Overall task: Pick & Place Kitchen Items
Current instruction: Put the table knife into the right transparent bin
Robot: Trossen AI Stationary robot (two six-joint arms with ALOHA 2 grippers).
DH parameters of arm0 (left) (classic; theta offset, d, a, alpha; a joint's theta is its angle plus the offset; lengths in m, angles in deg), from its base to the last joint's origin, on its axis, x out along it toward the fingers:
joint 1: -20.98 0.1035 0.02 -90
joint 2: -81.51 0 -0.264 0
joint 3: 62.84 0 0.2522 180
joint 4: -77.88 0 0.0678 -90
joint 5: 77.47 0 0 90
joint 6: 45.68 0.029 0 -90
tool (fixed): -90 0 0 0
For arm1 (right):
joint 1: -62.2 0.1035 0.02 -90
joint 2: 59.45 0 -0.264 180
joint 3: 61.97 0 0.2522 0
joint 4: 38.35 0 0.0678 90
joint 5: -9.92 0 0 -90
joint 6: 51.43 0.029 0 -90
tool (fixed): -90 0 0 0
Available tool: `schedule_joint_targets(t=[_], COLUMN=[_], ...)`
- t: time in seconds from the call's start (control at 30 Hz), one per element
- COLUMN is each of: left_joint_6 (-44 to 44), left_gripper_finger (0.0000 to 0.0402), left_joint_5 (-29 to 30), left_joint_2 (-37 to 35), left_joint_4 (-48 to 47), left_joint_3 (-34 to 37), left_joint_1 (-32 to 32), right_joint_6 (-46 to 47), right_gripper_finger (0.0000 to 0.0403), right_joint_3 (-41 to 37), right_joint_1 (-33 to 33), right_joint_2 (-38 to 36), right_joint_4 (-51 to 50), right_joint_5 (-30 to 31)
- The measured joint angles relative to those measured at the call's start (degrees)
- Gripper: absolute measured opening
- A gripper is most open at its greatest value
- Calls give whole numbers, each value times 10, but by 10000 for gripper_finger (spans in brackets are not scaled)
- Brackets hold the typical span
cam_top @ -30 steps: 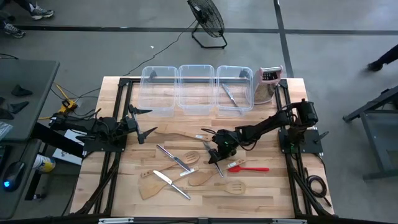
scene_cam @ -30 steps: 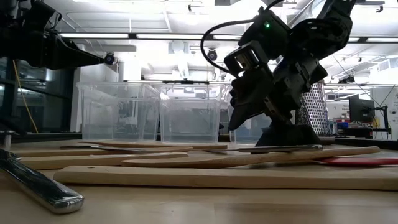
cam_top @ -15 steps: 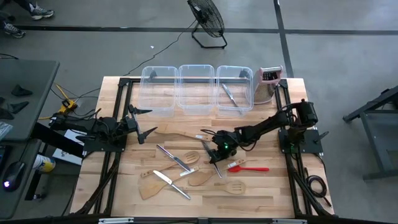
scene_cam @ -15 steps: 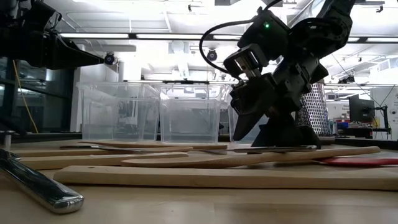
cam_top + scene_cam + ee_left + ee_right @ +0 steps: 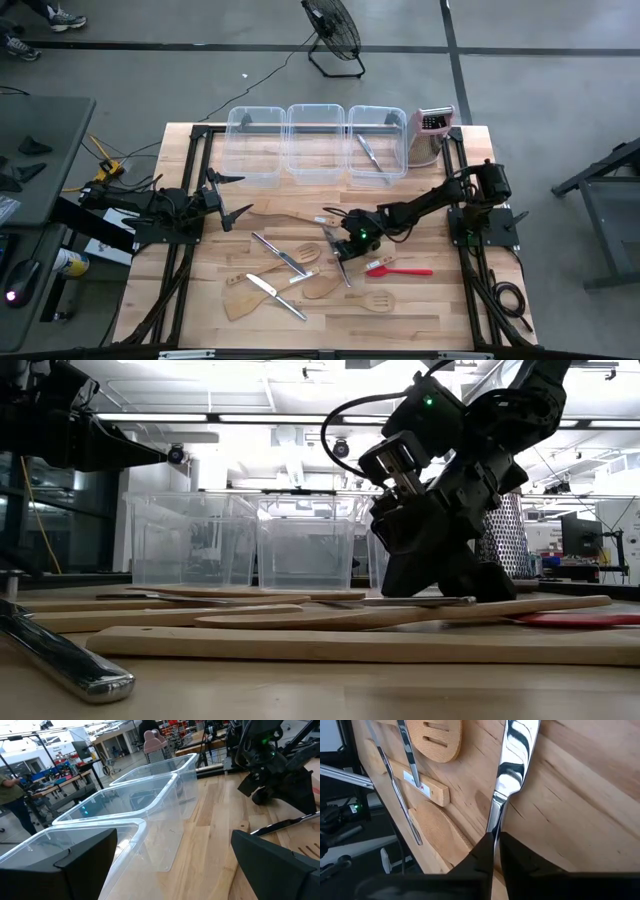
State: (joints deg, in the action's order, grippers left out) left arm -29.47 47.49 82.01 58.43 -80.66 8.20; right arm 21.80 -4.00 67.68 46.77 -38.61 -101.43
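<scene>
Kitchen utensils lie scattered across the near half of our wooden table [image 5: 430,310]: pale wooden spoons and spatulas, metal knives, and a red spatula [image 5: 398,270] toward the right. Our right gripper [image 5: 343,247] is down at the table's middle, and its two dark fingers [image 5: 479,857] are pinched shut on the handle of a silver knife [image 5: 512,757], which lies flat on the wood with its blade pointing away from the gripper. In the low view that same gripper [image 5: 425,575] sits right at the table surface, with the knife [image 5: 420,601] stretching out level beside it. A slotted wooden spatula [image 5: 437,740] lies just beyond the knife, alongside another metal piece [image 5: 409,755].

Our left gripper [image 5: 232,195] waits at the left edge of the table, off the wood, with its jaws spread wide and nothing between them. Three clear plastic tubs [image 5: 315,143] stand in a row along the far side; the rightmost holds a metal knife [image 5: 368,152]. A metal box grater [image 5: 430,135] stands upright just right of the tubs.
</scene>
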Motion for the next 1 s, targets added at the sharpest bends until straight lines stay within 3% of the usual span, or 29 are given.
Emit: schedule_joint_targets(t=[0.17,0.27,0.57,0.7,1.0], left_joint_6=[0,0,0,0,0], left_gripper_finger=[388,388,388,388,388], left_joint_5=[0,0,0,0,0], left_joint_2=[0,0,0,0,0], left_joint_4=[0,0,0,0,0], left_joint_3=[0,0,0,0,0], left_joint_1=[0,0,0,0,0], right_joint_6=[-7,-14,32,55,82], right_gripper_finger=[19,38,171,211,219], right_joint_3=[0,0,-29,-30,-20], right_joint_1=[0,0,10,15,29], right_joint_2=[0,0,-1,0,0], right_joint_4=[-1,-1,64,77,57], right_joint_5=[-1,-12,-27,-18,-1])
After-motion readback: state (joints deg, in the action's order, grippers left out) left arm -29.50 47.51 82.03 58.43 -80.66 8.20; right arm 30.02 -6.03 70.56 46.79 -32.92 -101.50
